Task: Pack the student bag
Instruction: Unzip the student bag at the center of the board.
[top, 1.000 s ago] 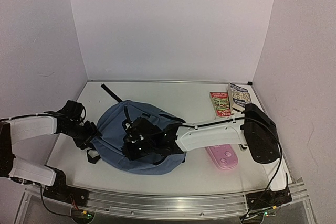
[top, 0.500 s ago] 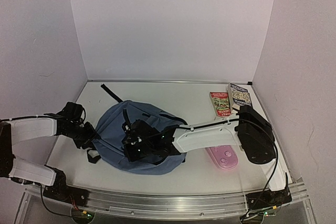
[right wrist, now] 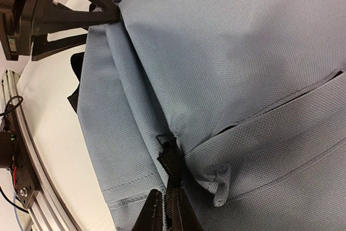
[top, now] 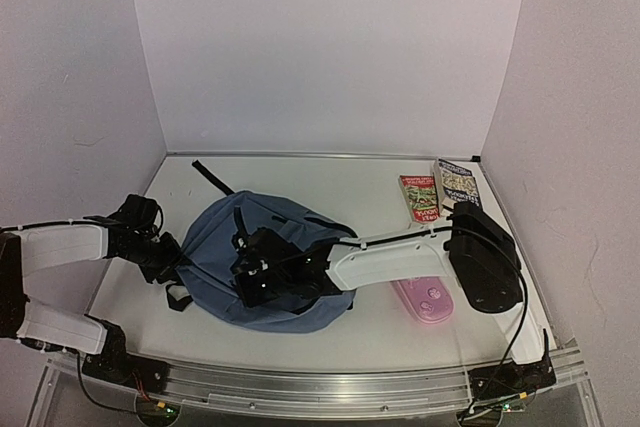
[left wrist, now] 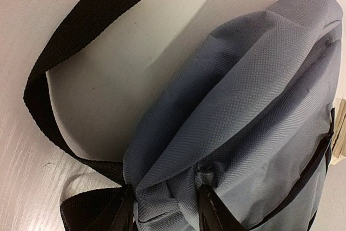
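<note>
The student bag fills the middle-left of the counter. The right arm stretches across it from the right, above a pink pencil case. 2 books sit in the back-right corner; a black strap trails back-left. Bare counter lies behind the bag and along the front.

Left arm and right arm have white shells and black joints. A thin black cable lines the right one. Black open-framed fingers, upper left.
</note>
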Robot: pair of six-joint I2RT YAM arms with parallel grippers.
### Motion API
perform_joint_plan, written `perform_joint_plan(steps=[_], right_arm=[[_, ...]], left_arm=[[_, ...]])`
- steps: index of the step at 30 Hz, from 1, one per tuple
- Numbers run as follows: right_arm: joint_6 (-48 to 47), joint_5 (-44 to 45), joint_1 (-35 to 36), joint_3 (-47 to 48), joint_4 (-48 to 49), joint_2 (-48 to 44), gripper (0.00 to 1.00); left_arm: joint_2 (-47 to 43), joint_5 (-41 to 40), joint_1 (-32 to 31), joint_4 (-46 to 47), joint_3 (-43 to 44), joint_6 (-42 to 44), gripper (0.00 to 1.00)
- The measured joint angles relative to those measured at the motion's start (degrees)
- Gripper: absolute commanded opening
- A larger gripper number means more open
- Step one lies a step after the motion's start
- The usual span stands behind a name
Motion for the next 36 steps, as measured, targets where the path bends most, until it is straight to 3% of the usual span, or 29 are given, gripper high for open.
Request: perform_joint_plan(steps=[10,13,16,17,22,31,36], right_arm=[[0.39,-0.02,-0.24,0.19,0.06,0.85,0.15],[0.39,-0.06,-0.35,0.28,0.02,1.62,0.13],[0.48,-0.06,-0.36,0.38,0.02,2.03,0.04],[0.56,-0.05,-0.36,0.4,0.06,2.03,0.0],[0.7,0.15,-0.36,0.42,0.12,2.03,0.0],[1.2,1.93,-0.36,-3.04,1.27,-0.64,0.0],[2.39,2.55,-0.36,-8.02,2.21,-5.58,0.0]], left_arm=[[-0.1,-0.02,0.0,-0.04,0.0,0.0,0.39],[-0.28,0.0,0.0,-0.09,0.0,0.02,0.38],[-0.31,0.0,0.0,-0.09,0.0,0.04,0.35],[-0.31,-0.01,0.0,-0.09,0.0,0.08,0.34],[-0.31,-0.09,0.0,-0.11,0.0,0.16,0.25],[-0.31,-0.81,-0.09,-0.2,0.03,0.96,0.01],[1.0,-1.82,-0.28,-0.55,1.2,1.61,0.0]])
